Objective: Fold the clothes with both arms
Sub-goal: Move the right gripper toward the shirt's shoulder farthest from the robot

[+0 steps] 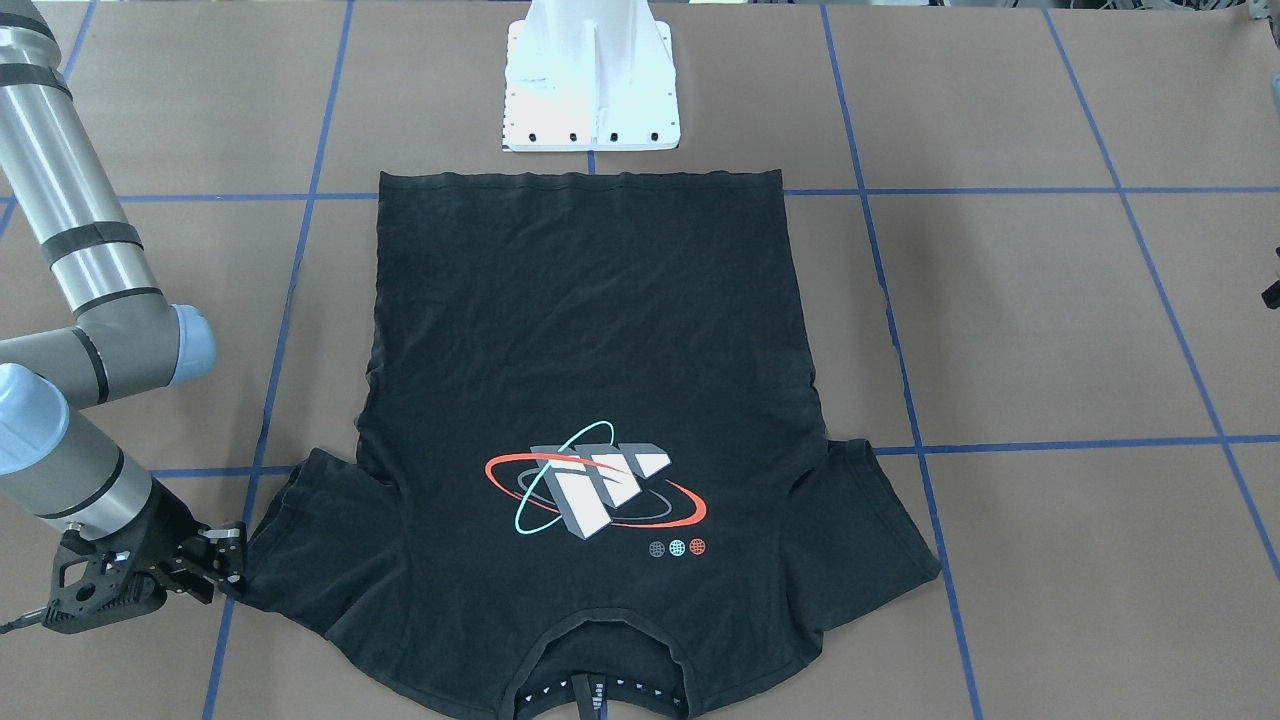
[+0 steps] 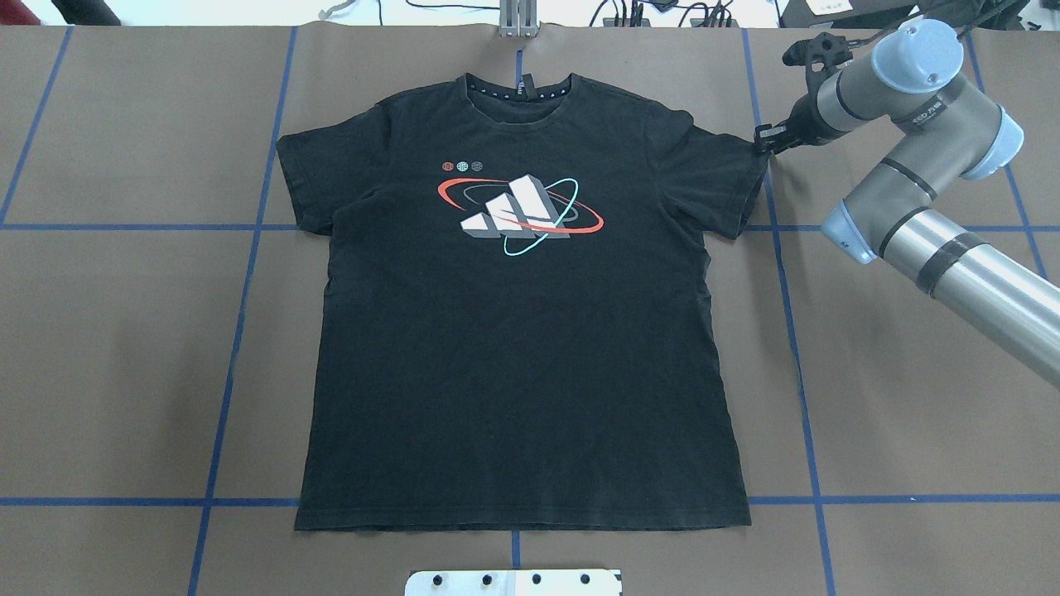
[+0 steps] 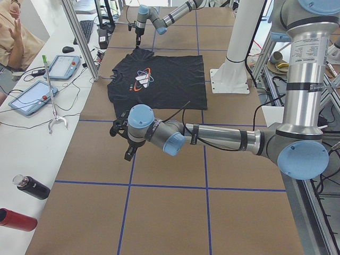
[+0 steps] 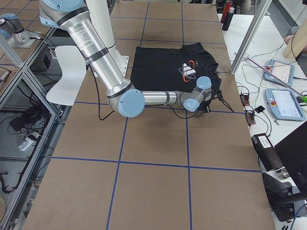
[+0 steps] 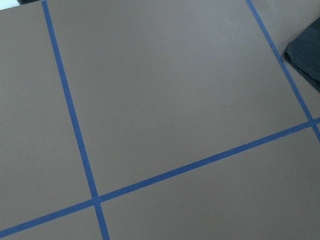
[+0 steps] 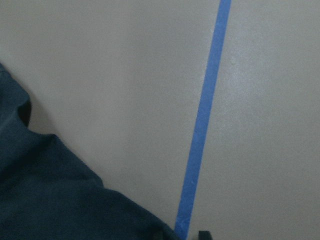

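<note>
Brown-paper table [image 2: 124, 331], overhead upper right: T-shirt [image 2: 522, 348] sleeve tip [image 2: 745, 153] meets right gripper [image 2: 760, 142], slightly parted, empty; left gripper [image 3: 126, 149] farther, wide open.

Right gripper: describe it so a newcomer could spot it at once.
The black T-shirt lies flat mid-table, logo up. At the outer edge of its sleeve on the overhead view's right sits the right gripper, black, ending the only arm in that view. The left gripper hangs over bare table, touching no cloth.
</note>
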